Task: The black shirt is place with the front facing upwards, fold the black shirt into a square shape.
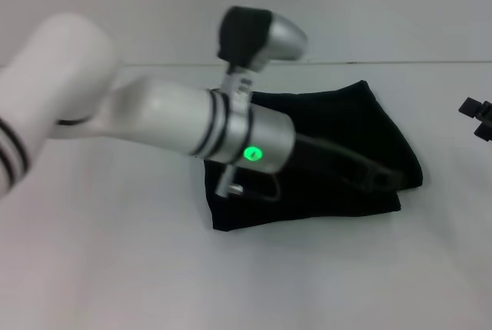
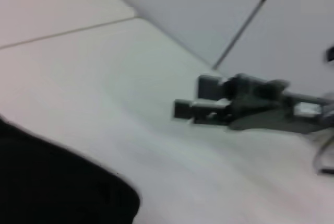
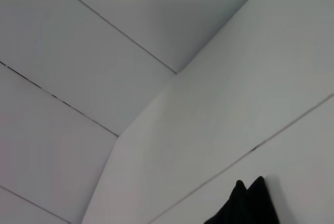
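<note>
The black shirt point(image 1: 338, 130) lies folded into a rough, lopsided block in the middle of the white table, and no lettering shows. My left arm reaches across it from the left. The left gripper point(image 1: 382, 180) sits low over the shirt's right-hand edge, dark against the dark cloth, so its hold is hidden. In the left wrist view a corner of the black shirt point(image 2: 52, 182) fills the near side. My right gripper point(image 1: 478, 118) is parked at the table's far right, apart from the shirt, and it also shows in the left wrist view as the right gripper point(image 2: 188, 106).
The white table point(image 1: 115, 268) spreads out bare in front of the shirt and to its left. A pale wall stands behind the table's back edge point(image 1: 384, 62). The right wrist view shows wall panels and a small black shape point(image 3: 245, 203) at its edge.
</note>
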